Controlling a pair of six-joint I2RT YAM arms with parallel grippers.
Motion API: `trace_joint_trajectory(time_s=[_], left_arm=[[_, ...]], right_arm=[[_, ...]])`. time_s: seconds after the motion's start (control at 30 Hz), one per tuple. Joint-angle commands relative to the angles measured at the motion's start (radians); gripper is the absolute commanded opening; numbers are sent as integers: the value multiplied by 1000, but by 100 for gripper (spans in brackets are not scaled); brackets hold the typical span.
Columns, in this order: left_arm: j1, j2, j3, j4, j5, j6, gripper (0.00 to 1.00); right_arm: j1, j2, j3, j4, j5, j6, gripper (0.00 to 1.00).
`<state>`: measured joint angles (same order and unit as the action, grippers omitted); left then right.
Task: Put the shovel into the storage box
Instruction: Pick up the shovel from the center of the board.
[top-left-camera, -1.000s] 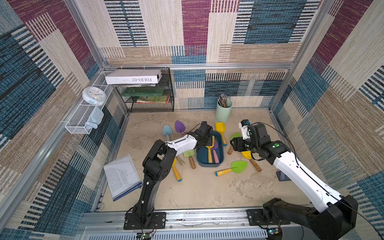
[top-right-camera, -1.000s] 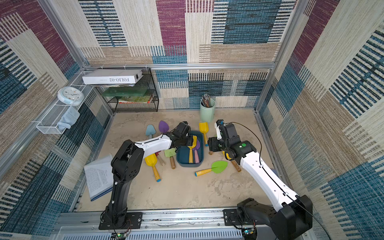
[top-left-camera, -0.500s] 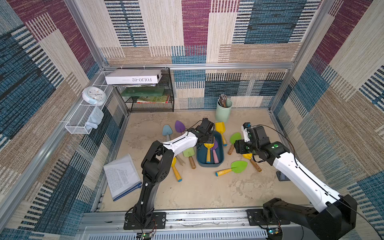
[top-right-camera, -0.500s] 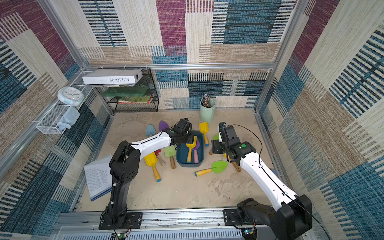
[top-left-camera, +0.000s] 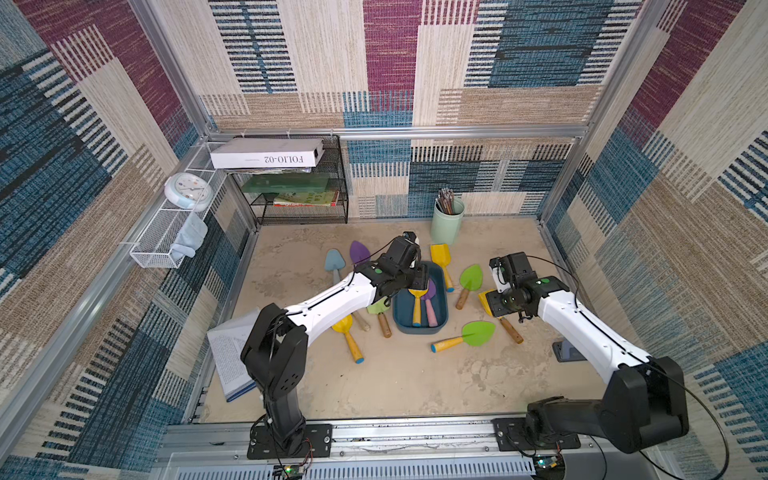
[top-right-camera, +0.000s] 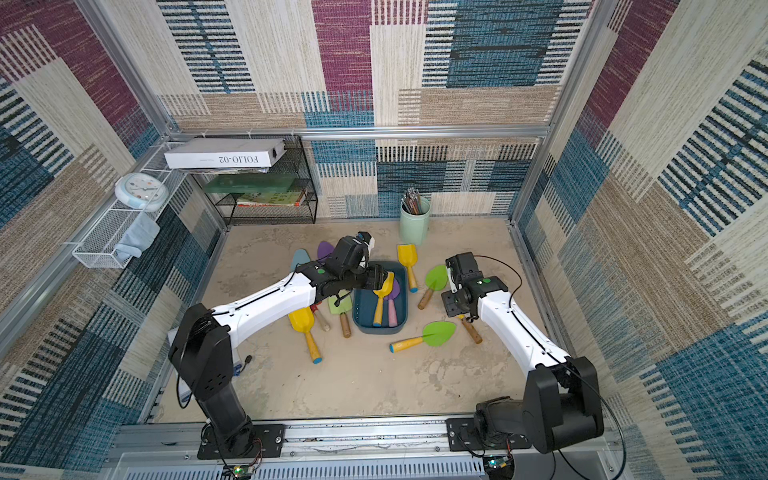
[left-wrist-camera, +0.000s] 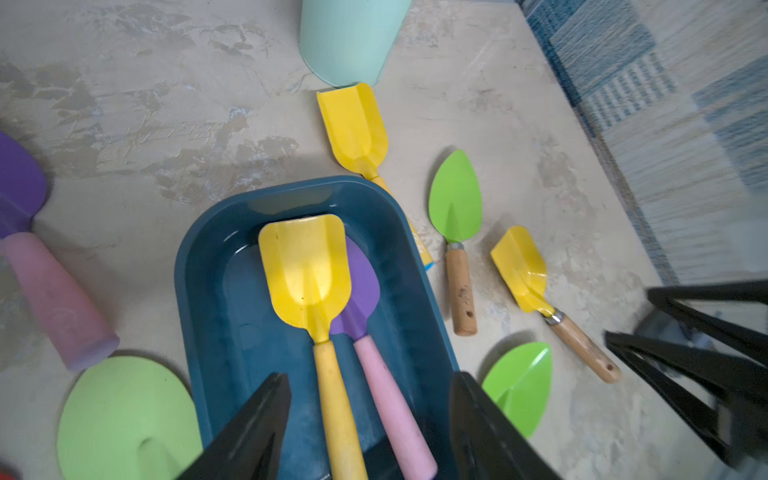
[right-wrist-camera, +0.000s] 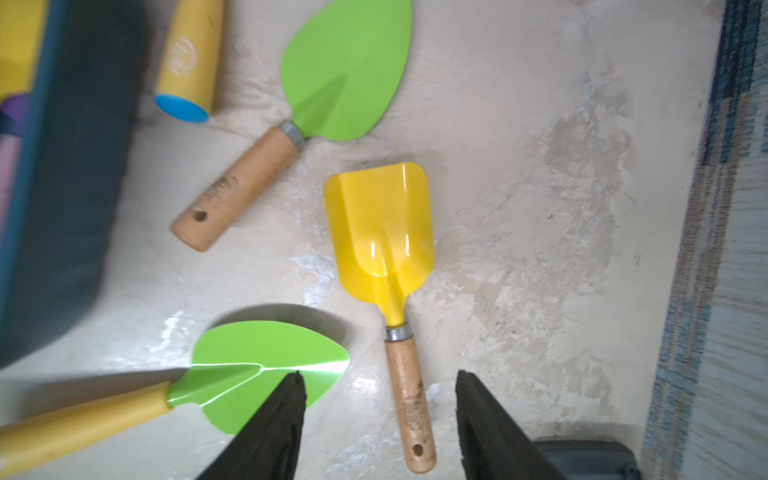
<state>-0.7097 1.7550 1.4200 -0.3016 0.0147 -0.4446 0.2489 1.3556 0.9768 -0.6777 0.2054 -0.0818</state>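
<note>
Right gripper (right-wrist-camera: 379, 374) open, empty, hovers over the wood-handled yellow shovel (right-wrist-camera: 380, 232) on the table (top-left-camera: 395, 386), between storage box (top-left-camera: 419, 331) and right edge. Handle lines up between jaws, blade pointing away. Left gripper (left-wrist-camera: 370, 376) open, empty, above box.

The storage box (left-wrist-camera: 203, 291) is dark blue-green, and in it are a yellow shovel (left-wrist-camera: 305, 270) with a yellow handle and a purple shovel (left-wrist-camera: 365, 286) with a pink handle. In the right wrist view, a small yellow shovel (right-wrist-camera: 380, 232) and a green shovel (right-wrist-camera: 345, 70) have brown wooden handles. The walls (top-left-camera: 390, 54) at the top of both top views have striped patches of blue, dark red and cream, and the cup (top-left-camera: 446, 226) is mint green.
</note>
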Motion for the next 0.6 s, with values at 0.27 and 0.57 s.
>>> trace_joint_trajectory(time_s=[0.27,0.57], left_arm=[[-2,-139,-79,30,116,41,68],[-5,-142,-70,9,143,40,68]], right_arm=[[-48,115,29,-148,12,-223,60],[-67,144,0,-154,-10,-252,60]])
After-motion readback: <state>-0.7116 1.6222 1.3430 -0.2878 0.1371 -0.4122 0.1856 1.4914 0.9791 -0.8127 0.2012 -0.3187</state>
